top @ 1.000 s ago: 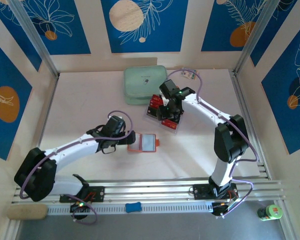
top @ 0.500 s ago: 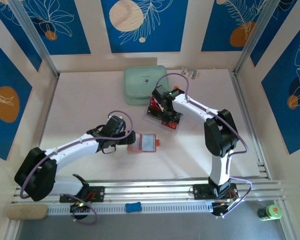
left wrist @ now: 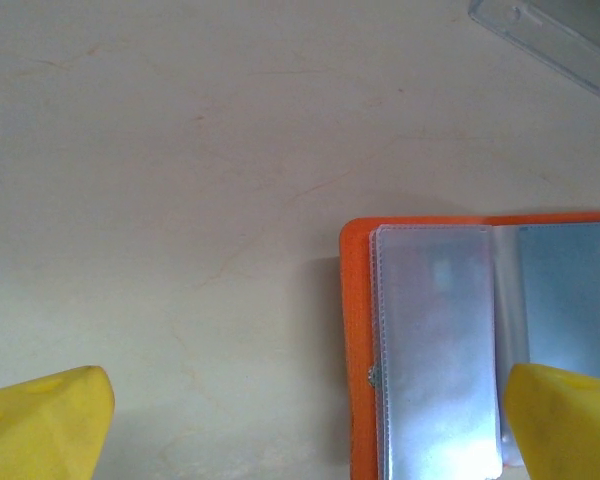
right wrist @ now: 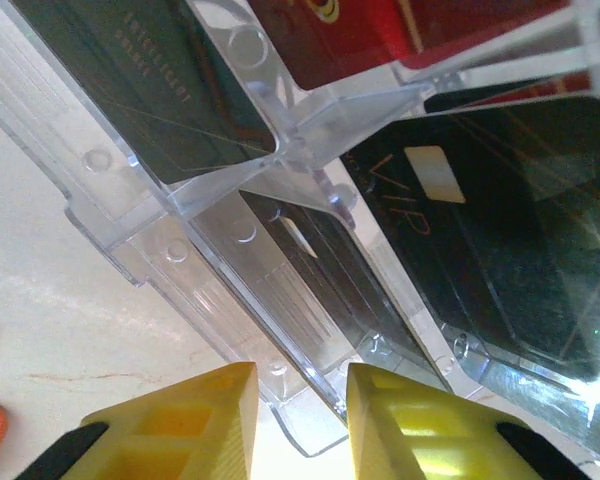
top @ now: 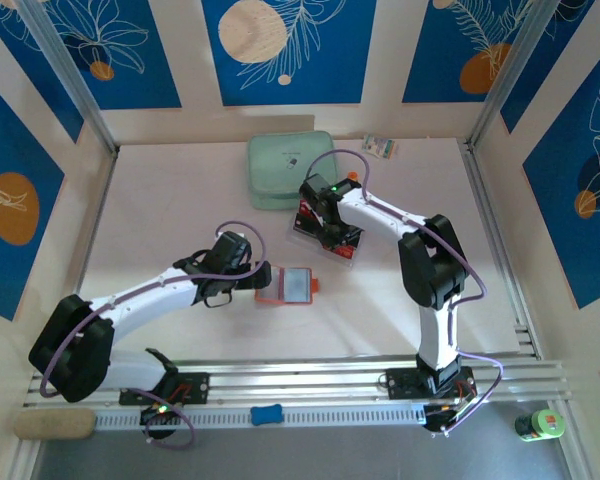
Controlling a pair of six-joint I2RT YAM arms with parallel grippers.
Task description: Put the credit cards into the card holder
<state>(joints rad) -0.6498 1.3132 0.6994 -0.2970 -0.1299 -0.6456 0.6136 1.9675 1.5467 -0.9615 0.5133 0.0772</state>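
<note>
The orange card holder lies open on the table, its clear pockets facing up. My left gripper hovers over its left edge, jaws wide open and holding nothing. Red and black credit cards sit in a clear plastic tray. In the right wrist view I see a black VIP card, a red card and another dark card. My right gripper is low over the tray. Its fingers stand a narrow gap apart, with the tray's near lip between them.
A large mint-green pouch lies just behind the tray. A small packet rests by the back wall. Panel walls close off the table on three sides. A blue block sits on the front rail.
My right gripper has slid left and lower onto the card tray, and its jaws have narrowed. The left arm and the card holder have not moved.
</note>
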